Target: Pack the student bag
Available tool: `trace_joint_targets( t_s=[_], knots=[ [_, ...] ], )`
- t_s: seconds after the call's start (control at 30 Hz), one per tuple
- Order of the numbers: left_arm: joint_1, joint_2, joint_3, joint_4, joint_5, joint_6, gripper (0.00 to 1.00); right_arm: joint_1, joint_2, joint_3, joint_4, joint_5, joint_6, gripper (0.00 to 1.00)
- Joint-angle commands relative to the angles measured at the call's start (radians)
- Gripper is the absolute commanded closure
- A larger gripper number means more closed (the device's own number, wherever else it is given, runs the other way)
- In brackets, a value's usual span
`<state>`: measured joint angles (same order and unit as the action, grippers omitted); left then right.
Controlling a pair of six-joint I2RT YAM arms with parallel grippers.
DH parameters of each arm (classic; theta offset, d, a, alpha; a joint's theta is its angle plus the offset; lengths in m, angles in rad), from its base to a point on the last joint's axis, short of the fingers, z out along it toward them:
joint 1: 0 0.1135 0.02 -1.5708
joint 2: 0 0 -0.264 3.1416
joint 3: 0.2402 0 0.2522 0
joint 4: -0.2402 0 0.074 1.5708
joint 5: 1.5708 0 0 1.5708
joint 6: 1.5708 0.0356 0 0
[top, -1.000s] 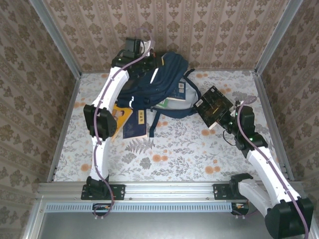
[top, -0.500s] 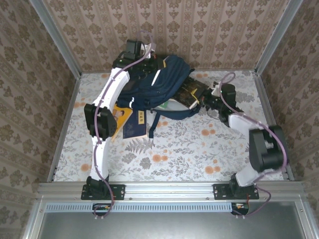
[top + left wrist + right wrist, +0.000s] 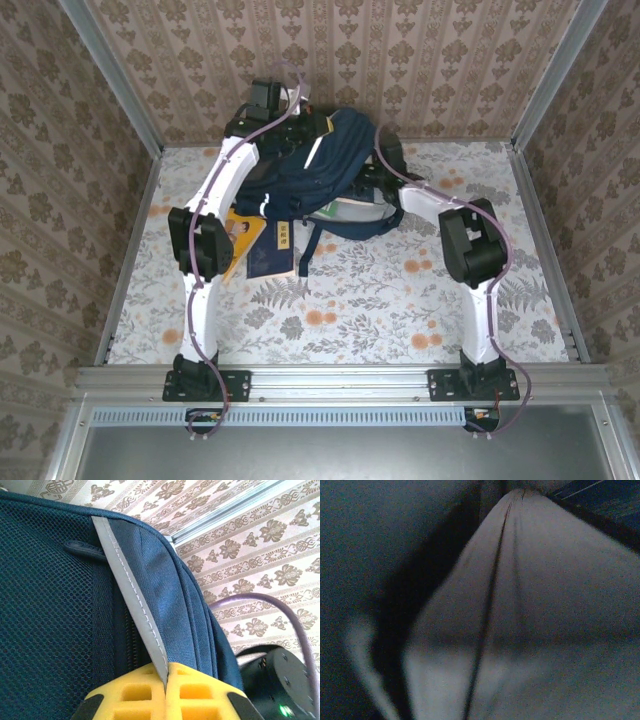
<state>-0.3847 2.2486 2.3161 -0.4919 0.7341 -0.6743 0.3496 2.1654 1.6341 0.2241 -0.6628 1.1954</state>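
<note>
Student bag (image 3: pixel 322 165), navy: left gripper (image 3: pixel 166 682) pinching its grey stripe (image 3: pixel 131 597); right gripper (image 3: pixel 385 168) seemingly inside the bag, jaw state cannot be told.

No text can be read; the white label (image 3: pixel 283 236) on the blue book (image 3: pixel 268 262) is too small.

In the top view my right tool is buried in the bag's (image 3: pixel 310 170) right-hand mouth, so I can't say how its jaws stand or whether they hold anything. Its wrist camera gives me a dark, blurred pale fold (image 3: pixel 520 605) in there, and I can't tell what it is. My left tool (image 3: pixel 167 692), pinched on the bag's grey stripe (image 3: pixel 132 595), is cut off by the frame's bottom edge. At the bag's front left, two books (image 3: pixel 275 255) lie half under it and my left arm (image 3: pixel 220 180); their titles are too small to read.
</note>
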Motion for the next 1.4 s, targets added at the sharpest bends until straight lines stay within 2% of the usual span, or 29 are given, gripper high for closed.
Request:
trace_joint_targets(
  t_s=[0.0, 0.03, 0.1, 0.17, 0.27, 0.3, 0.37, 0.4, 0.43, 0.5, 0.73, 0.93, 1.07, 1.17, 1.23, 1.27, 1.33, 1.37],
  knots=[
    [-0.011, -0.066, 0.049, 0.185, 0.078, -0.041, 1.00, 0.048, 0.089, 0.152, -0.226, 0.148, -0.065, 0.84],
    [-0.014, -0.064, 0.053, 0.186, 0.078, -0.043, 1.00, 0.058, 0.116, 0.184, -0.257, 0.184, -0.037, 0.81],
    [-0.021, -0.054, 0.062, 0.186, 0.080, -0.043, 1.00, 0.082, 0.174, 0.228, -0.194, 0.233, 0.028, 0.59],
    [-0.023, -0.050, 0.064, 0.185, 0.080, -0.043, 1.00, 0.099, 0.217, 0.260, -0.117, 0.250, 0.073, 0.45],
    [-0.020, -0.045, 0.065, 0.183, 0.080, -0.048, 1.00, 0.100, 0.226, 0.300, -0.079, 0.238, 0.061, 0.33],
    [-0.016, -0.047, 0.063, 0.185, 0.081, -0.052, 1.00, 0.096, 0.206, 0.281, -0.064, 0.240, 0.038, 0.31],
    [-0.010, -0.049, 0.059, 0.192, 0.082, -0.057, 1.00, 0.085, 0.153, 0.226, -0.042, 0.244, -0.002, 0.21],
    [-0.004, -0.050, 0.059, 0.193, 0.082, -0.060, 1.00, 0.077, 0.125, 0.189, -0.020, 0.240, -0.009, 0.20],
    [0.001, -0.050, 0.058, 0.195, 0.083, -0.062, 1.00, 0.069, 0.099, 0.154, 0.012, 0.229, -0.007, 0.11],
    [0.012, -0.052, 0.056, 0.204, 0.087, -0.070, 1.00, 0.049, 0.048, 0.079, 0.075, 0.207, 0.008, 0.01],
    [0.046, -0.058, 0.039, 0.248, 0.101, -0.106, 1.00, 0.006, -0.050, -0.054, 0.131, 0.141, 0.019, 0.00],
    [0.050, -0.059, 0.024, 0.230, 0.110, -0.086, 1.00, -0.034, -0.168, -0.193, 0.091, 0.188, -0.020, 0.00],
    [0.041, -0.045, 0.022, 0.204, 0.103, -0.065, 1.00, -0.060, -0.309, -0.253, -0.211, 0.379, -0.172, 0.00],
    [0.023, -0.021, 0.030, 0.165, 0.086, -0.031, 1.00, -0.085, -0.431, -0.371, -0.301, 0.577, -0.175, 0.00],
    [0.008, -0.002, 0.038, 0.135, 0.074, -0.007, 1.00, -0.112, -0.487, -0.428, -0.336, 0.626, -0.187, 0.00],
    [-0.002, 0.012, 0.043, 0.114, 0.063, 0.007, 0.97, -0.131, -0.511, -0.464, -0.337, 0.634, -0.189, 0.00],
    [-0.022, 0.033, 0.056, 0.053, 0.036, 0.042, 0.81, -0.164, -0.562, -0.540, -0.309, 0.639, -0.200, 0.00],
    [-0.033, 0.042, 0.060, 0.023, 0.025, 0.063, 0.71, -0.165, -0.595, -0.564, -0.329, 0.689, -0.216, 0.01]
  ],
)
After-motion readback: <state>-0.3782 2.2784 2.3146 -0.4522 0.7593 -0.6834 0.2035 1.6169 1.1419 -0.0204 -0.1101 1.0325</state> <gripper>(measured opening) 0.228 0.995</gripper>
